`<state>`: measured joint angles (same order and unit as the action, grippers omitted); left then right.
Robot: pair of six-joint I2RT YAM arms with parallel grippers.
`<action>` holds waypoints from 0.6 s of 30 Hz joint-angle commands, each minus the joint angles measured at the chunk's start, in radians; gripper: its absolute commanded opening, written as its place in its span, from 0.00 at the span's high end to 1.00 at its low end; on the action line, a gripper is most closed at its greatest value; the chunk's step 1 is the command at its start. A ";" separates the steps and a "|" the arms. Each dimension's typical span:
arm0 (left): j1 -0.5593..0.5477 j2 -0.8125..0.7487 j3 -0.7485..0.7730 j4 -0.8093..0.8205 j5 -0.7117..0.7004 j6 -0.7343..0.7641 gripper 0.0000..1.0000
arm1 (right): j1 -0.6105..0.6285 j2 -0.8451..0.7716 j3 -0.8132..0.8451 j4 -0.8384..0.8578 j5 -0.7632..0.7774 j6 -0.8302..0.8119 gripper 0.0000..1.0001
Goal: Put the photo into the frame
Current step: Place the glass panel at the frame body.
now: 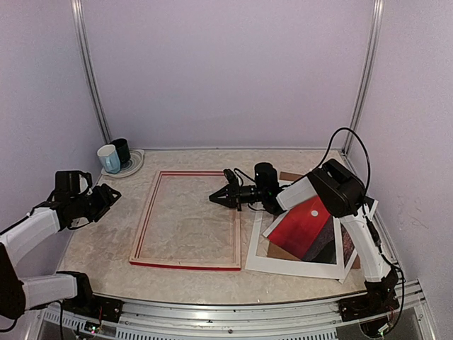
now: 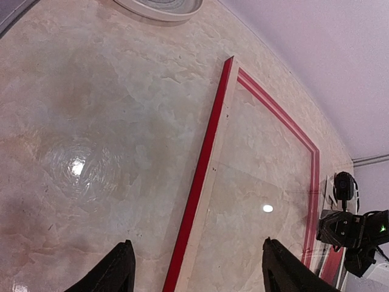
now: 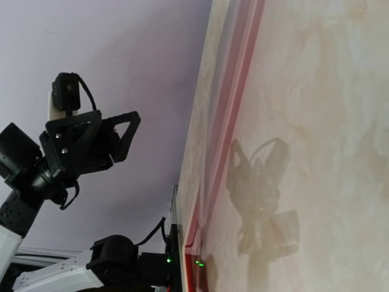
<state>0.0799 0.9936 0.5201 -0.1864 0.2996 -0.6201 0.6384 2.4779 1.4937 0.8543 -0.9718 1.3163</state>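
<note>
Clenched and empty, the right gripper [image 1: 214,198] hung above the right part of the frame's opening, with its fingers joined to a point and directed to the left. The left gripper [image 1: 113,193] was released, its fingers [image 2: 118,271] standing wide apart with nothing between them, and it hovered over the table [image 1: 106,244] just left of the frame. The frame [image 1: 145,219] lay flat in the middle of the table, pale face up, and the marbled table surface showed through its opening. To the right of it, touching its right rail or just beside it, lay a white mat [image 1: 290,268]. The photo [image 1: 304,228] rested on this mat, turned at an angle and partly under the right arm, so it was outside the frame. A brown board [image 1: 289,176] showed from under the arm on the far side. At the far left corner stood a plate [image 1: 133,167] with a pale mug [image 1: 108,159] and a dark mug [image 1: 122,150].
</note>
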 commanded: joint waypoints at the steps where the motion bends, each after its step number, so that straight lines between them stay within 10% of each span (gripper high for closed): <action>1: 0.001 0.005 -0.011 0.027 0.001 0.020 0.29 | -0.009 -0.025 -0.026 -0.075 -0.012 -0.041 0.97; 18: -0.002 0.004 -0.011 0.023 -0.004 0.019 0.29 | -0.009 -0.067 -0.047 -0.134 -0.001 -0.089 0.97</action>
<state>0.0795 0.9951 0.5201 -0.1864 0.2993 -0.6201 0.6380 2.4454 1.4704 0.7746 -0.9710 1.2610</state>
